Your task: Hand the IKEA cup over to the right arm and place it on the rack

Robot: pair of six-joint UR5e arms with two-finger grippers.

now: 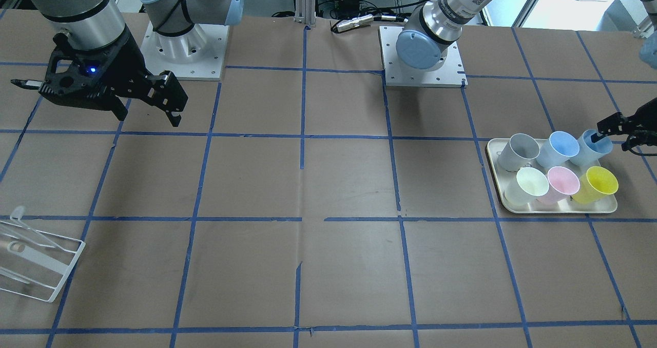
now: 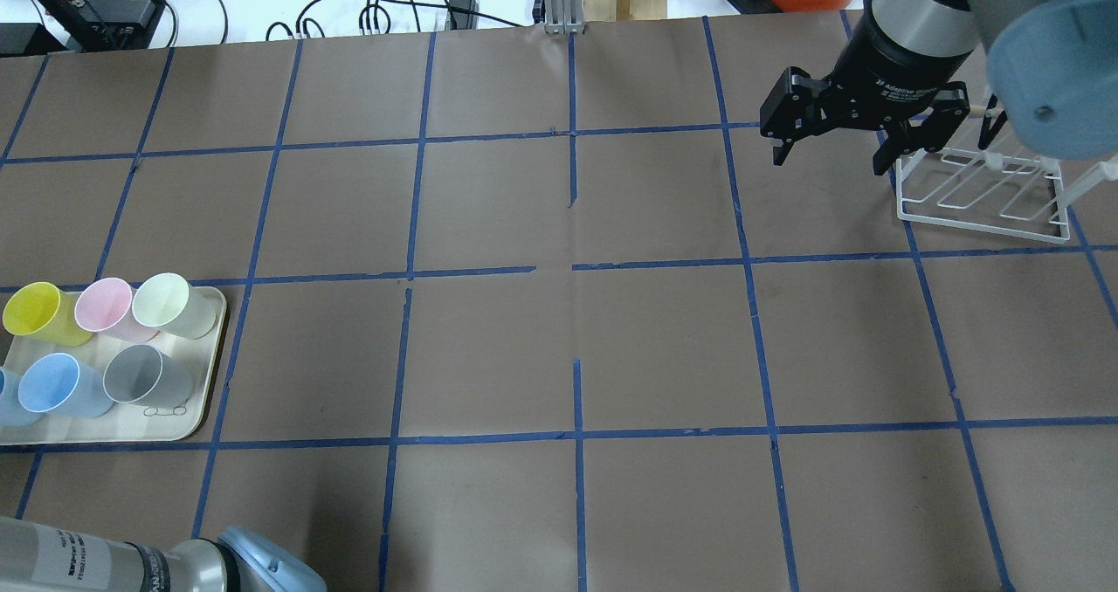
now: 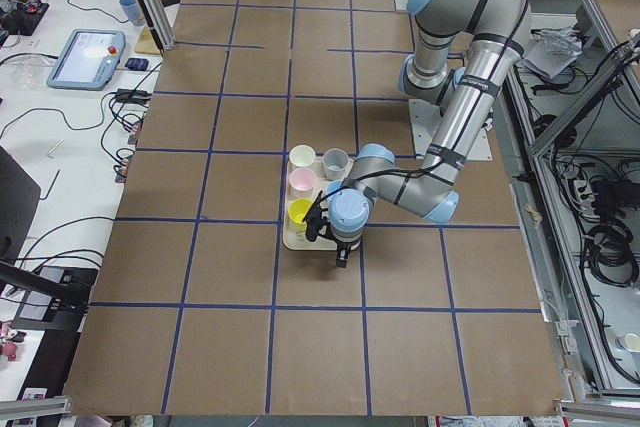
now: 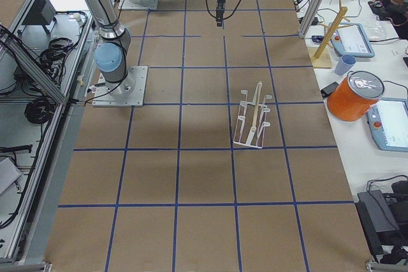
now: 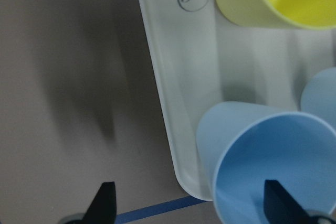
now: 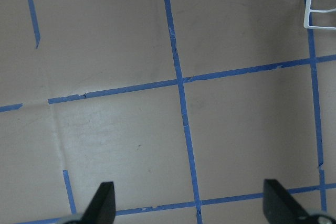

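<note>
Two pale blue IKEA cups lie tilted on the cream tray [image 1: 559, 208]; the inner twin [image 1: 562, 148] is beside the outer one [image 1: 582, 155]. My left gripper [image 1: 603, 132] is open at the outer blue cup [image 5: 273, 166]. One finger [image 5: 275, 203] is inside the cup's mouth; the other finger [image 5: 105, 203] is outside, over the table beyond the tray's edge. My right gripper [image 2: 830, 162] is open and empty, held above the table next to the white wire rack [image 2: 983, 186]. The rack also shows in the front view [image 1: 36, 266].
On the tray [image 2: 175, 426] also lie a grey cup [image 2: 144, 375], a pink cup [image 2: 100, 306], a pale green cup [image 2: 170, 302] and a yellow cup [image 2: 35, 311]. Blue tape lines grid the brown table.
</note>
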